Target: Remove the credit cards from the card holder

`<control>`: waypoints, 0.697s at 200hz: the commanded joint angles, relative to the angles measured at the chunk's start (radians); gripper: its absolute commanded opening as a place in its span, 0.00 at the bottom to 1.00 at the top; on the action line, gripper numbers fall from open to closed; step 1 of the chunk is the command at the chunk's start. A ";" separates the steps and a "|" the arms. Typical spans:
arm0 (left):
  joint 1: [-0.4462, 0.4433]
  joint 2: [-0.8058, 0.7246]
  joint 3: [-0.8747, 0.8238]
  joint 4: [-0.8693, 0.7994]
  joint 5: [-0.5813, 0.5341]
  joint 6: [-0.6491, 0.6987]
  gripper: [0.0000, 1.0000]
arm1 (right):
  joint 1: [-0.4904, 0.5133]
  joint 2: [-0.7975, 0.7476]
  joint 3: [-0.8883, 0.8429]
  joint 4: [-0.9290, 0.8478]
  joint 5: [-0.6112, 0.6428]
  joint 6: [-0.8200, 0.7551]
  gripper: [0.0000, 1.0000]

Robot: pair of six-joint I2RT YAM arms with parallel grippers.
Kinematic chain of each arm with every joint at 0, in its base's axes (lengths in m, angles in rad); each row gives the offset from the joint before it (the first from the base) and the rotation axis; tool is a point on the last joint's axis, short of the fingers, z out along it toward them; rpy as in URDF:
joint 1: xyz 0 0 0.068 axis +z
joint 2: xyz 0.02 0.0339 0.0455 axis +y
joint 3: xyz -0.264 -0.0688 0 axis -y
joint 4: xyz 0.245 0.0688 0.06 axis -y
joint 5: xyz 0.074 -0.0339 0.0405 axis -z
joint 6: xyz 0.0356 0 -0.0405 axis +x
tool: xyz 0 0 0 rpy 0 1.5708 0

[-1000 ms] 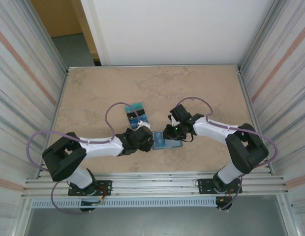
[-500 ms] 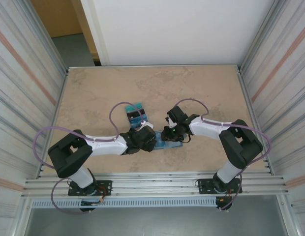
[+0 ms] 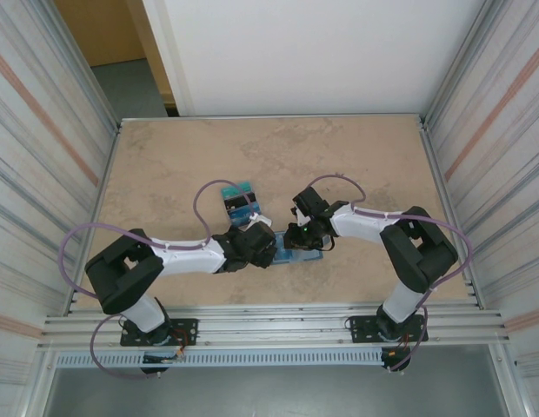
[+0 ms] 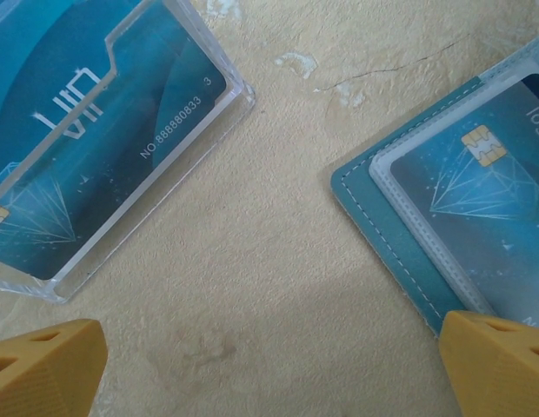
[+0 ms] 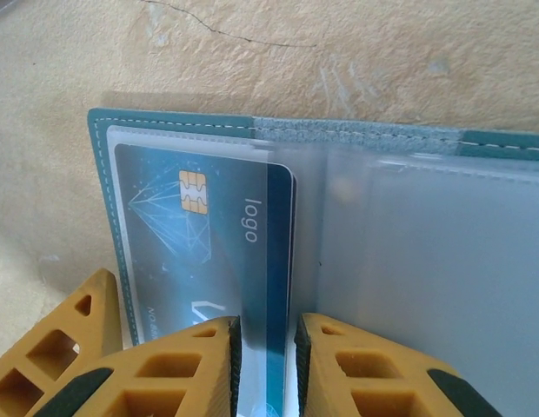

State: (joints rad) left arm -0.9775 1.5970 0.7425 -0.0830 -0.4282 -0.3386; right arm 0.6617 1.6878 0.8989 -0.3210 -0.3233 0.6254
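Right tool: my right tool [image 5: 265,352] stands over the open card holder [image 5: 400,135]; its jaws are almost together, with a narrow gap.
In the gap: the edge of a blue card [image 5: 191,243] and its clear pocket lie there. I cannot tell if the jaws really pinch them.
Blue card: it sits in the left pocket of the card holder, chip side up, and the pocket beside it looks cloudy.
Left tool: my left tool [image 4: 271,352] is wide open and holds nothing; bare surface [image 4: 278,217] lies between its fingers [image 4: 43,365].
Around the left tool: a corner of the card holder is just beside my right finger. A teal card [image 4: 87,139] in a clear case [image 4: 239,91] lies further to the left.
Clear case: it lies near, beyond my left tool.
Surface: beige, stone-like, with a fine crack.
Room: ribbed metal walls [image 3: 43,130] on both sides and a white panel [image 3: 313,52] at the far edge.
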 commanded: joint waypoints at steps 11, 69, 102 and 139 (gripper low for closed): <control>-0.008 0.024 0.028 -0.026 -0.016 -0.023 0.99 | -0.001 0.025 0.013 0.025 -0.070 0.034 0.24; -0.010 0.037 0.034 -0.065 -0.018 -0.039 0.99 | -0.052 -0.012 -0.060 0.169 -0.227 0.087 0.23; -0.010 0.043 0.041 -0.081 -0.017 -0.040 0.99 | -0.077 -0.034 -0.098 0.238 -0.286 0.105 0.21; -0.010 0.052 0.051 -0.096 -0.015 -0.041 0.99 | -0.098 -0.045 -0.141 0.318 -0.342 0.133 0.15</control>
State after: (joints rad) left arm -0.9775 1.6234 0.7746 -0.1387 -0.4324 -0.3645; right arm 0.5690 1.6756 0.7834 -0.0975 -0.5671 0.7174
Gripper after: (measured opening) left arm 0.986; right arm 0.155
